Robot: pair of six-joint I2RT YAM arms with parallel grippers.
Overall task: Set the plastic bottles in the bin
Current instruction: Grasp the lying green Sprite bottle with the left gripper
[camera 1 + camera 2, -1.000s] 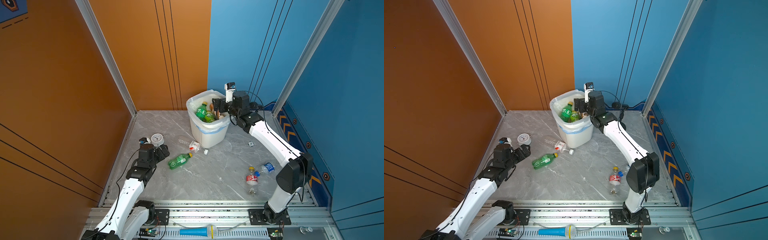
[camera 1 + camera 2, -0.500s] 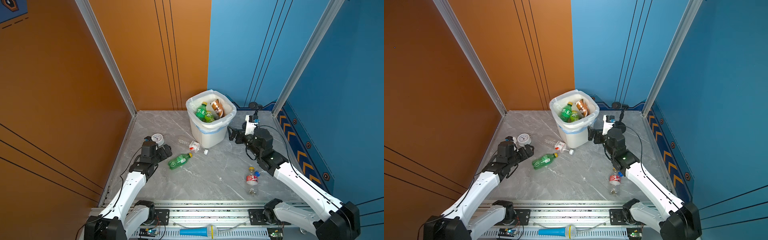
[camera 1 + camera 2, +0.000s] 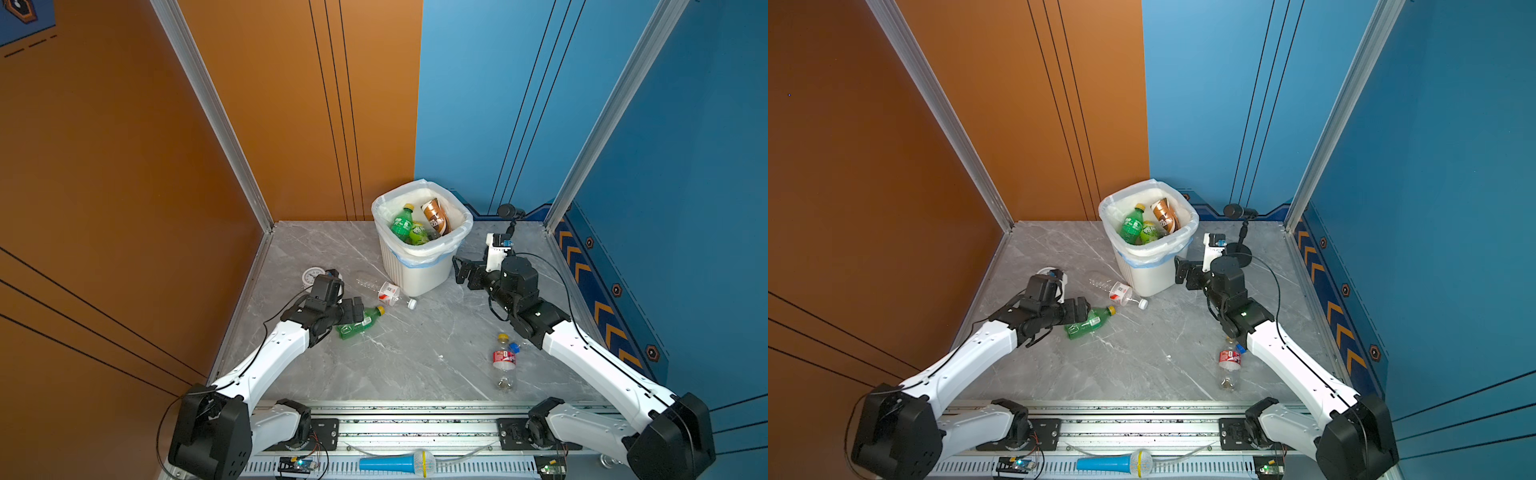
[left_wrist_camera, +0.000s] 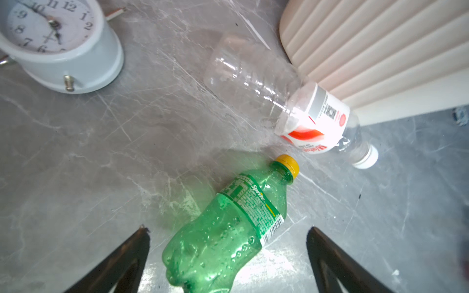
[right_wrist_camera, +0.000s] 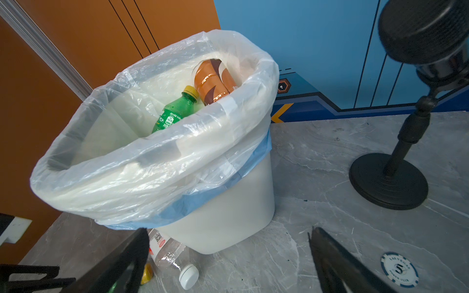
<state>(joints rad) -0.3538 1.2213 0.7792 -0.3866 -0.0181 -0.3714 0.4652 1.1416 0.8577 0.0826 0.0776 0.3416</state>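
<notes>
Left wrist view: your left gripper spread wide, empty, fingers flanking base of lying green bottle, likely lined up to pinch across its body. Right gripper released, empty, facing bin. Clear bottle lies just beside bin.

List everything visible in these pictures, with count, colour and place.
bin: one, white, bag-lined, at the back.
bottles in bin: three visible, green, yellow-green, brown.
Sprite bottle: one, green, lying left of centre.
clear bottle: one, white-red label, beside bin.
red-label bottle: one, clear, front right.
alarm clock: one, white, left of clear bottle.
black stand: one, right of bin.
poker chip: one, blue-white, near stand.
blue microphone: one, front edge.
left gripper: open, jaws astride Sprite bottle.
right gripper: open, empty, beside bin.
</notes>
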